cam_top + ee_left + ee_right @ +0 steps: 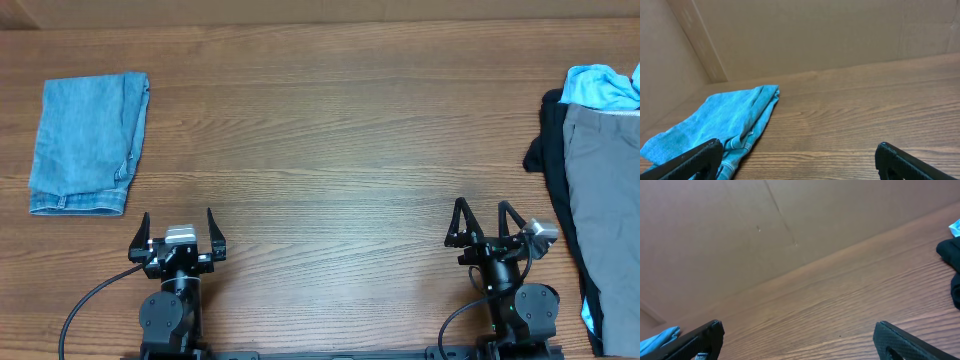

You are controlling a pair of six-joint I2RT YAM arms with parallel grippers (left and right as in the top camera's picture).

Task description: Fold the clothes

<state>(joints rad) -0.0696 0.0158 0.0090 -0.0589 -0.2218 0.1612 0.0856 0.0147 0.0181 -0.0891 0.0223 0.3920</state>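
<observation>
From above, the table [330, 120] is shown with both arms parked at its near edge. The left gripper [178, 218] is spread wide and nothing is held in it. The right gripper [481, 208] is opened too, equally wide, and is just as empty. The grey shorts [605, 190] are found at the far right edge of the table, laid on top of a black garment [553, 150], with a light blue cloth [600, 85] at their far end. They are partly cut off by the frame, and no fold can be made out in them. Well apart, at the far left, the folded denim [88, 140] is laid flat.

Over to the left wrist: two dark fingers [695, 159] are seen at the bottom corners, set far apart, with bare wood between them. The denim is caught ahead and to the left, near the wall. The shorts are not seen here.

Now the right wrist: again the fingers [905, 341] are held wide with nothing between them. Only an edge of the black garment and a sliver of the blue cloth are caught at the right border, and the shorts themselves are out of frame.

The job is judged barely begun. The shorts are untouched in the pile, so everything is left to do: they must be grasped, drawn onto open wood, spread out and folded.
</observation>
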